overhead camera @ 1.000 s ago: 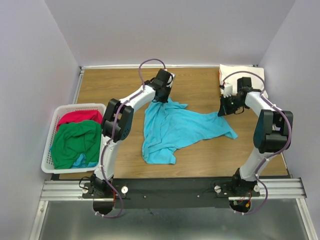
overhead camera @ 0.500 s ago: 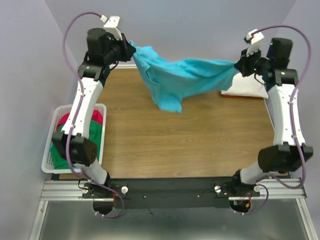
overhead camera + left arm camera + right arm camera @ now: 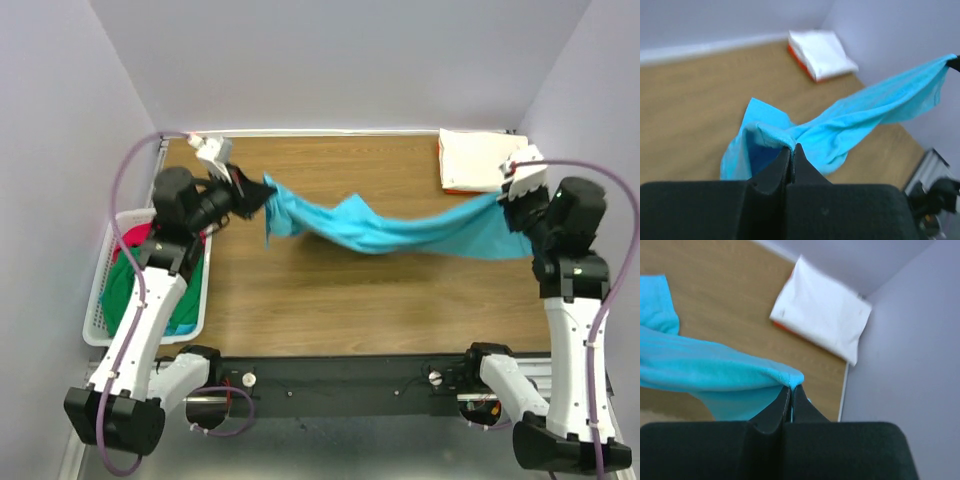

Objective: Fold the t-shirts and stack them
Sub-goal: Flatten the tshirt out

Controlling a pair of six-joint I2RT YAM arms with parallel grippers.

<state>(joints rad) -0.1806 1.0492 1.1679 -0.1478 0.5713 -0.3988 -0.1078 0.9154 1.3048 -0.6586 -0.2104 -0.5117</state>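
The left gripper (image 3: 252,196) at 10 o'clock and the right gripper (image 3: 507,197) at 2 o'clock are each pinching one end of the soft turquoise-blue cloth t-shirt (image 3: 390,232), jaws closed tight on the fabric. The shirt is sagging in mid-air between them above the brown wooden table (image 3: 350,300). A folded cream-white tee (image 3: 475,158) is lying at 1 o'clock, and a green tee (image 3: 125,285) is sitting in the white plastic lattice basket (image 3: 97,300) at 9 o'clock.

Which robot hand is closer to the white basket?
Left. The left gripper holds the turquoise shirt just right of the far end of the basket. The right gripper holds the shirt's other end, far across the table.
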